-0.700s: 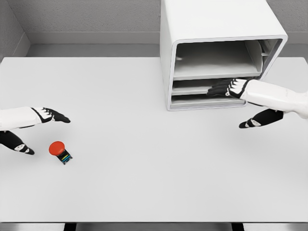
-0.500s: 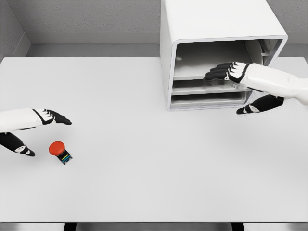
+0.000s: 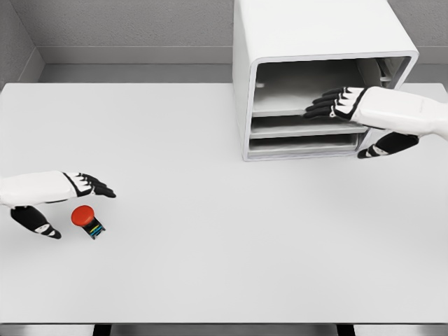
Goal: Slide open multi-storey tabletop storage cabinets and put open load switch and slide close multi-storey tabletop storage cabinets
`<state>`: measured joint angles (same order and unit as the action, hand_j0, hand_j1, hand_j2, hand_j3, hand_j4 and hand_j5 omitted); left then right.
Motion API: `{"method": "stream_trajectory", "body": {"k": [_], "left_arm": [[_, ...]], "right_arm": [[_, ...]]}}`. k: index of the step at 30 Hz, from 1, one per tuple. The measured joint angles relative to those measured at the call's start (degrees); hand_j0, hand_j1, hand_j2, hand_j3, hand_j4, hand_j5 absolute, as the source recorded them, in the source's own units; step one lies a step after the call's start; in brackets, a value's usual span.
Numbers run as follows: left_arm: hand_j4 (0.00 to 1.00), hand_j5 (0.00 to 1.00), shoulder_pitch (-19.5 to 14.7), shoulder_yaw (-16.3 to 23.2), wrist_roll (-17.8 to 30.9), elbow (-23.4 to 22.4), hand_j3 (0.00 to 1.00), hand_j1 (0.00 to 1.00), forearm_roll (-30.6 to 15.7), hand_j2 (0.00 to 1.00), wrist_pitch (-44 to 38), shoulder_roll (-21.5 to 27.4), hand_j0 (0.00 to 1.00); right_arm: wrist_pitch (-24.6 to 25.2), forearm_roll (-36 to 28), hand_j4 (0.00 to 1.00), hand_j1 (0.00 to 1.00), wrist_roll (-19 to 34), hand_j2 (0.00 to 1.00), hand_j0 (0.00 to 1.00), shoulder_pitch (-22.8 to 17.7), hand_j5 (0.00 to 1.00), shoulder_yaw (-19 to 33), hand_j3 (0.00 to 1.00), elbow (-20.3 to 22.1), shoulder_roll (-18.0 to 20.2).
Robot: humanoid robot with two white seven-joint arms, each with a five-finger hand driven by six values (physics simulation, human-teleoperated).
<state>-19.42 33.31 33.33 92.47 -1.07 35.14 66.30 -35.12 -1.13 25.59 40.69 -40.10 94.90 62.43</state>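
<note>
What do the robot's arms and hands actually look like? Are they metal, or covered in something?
Both arms are smooth, rounded white shells with no visible cables. The left hand and right hand each have slim black fingers with a black-and-white patterned back, like a glove. No bare metal or writing shows.

A white desk (image 3: 210,266) carries a white storage cabinet (image 3: 308,35) at its far right, open toward the camera, with a tall upper bay and two shallow trays below it. The right hand (image 3: 336,103) reaches in from the right at the upper bay's mouth, its black fingers (image 3: 318,106) stretched out flat above the top tray's edge, holding nothing. At the near left, the load switch (image 3: 86,219), with a red round cap on a dark base, sits on the desk. The left hand (image 3: 63,199) is spread around it, thumb on one side and fingers on the other, not closed on it
</note>
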Motion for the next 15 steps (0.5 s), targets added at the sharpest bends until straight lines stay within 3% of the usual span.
{"method": "stream_trajectory", "body": {"k": [5, 12, 15], "left_arm": [[1.00, 1.00, 0.2, 0.0, 0.0, 0.1, 1.00, 1.00, 1.2, 1.00, 0.0, -1.0, 1.00], [1.00, 1.00, 0.2, 0.0, 0.0, 0.1, 1.00, 1.00, 3.1, 1.00, 0.0, -2.0, 1.00], [1.00, 1.00, 0.2, 0.0, 0.0, 0.0, 1.00, 1.00, 3.8, 1.00, 0.0, -2.5, 1.00]], "right_arm": [[0.0, 0.8, 1.00, 1.00, 1.0, 1.00, 1.00, 2.8, 1.00, -2.5, 1.00, -0.1, -0.7], [0.0, 2.4, 1.00, 1.00, 3.1, 1.00, 1.00, 4.7, 1.00, -4.2, 1.00, -1.5, -4.6], [0.0, 2.7, 1.00, 1.00, 4.2, 1.00, 1.00, 5.0, 1.00, -4.3, 1.00, -4.0, -6.5]]}}
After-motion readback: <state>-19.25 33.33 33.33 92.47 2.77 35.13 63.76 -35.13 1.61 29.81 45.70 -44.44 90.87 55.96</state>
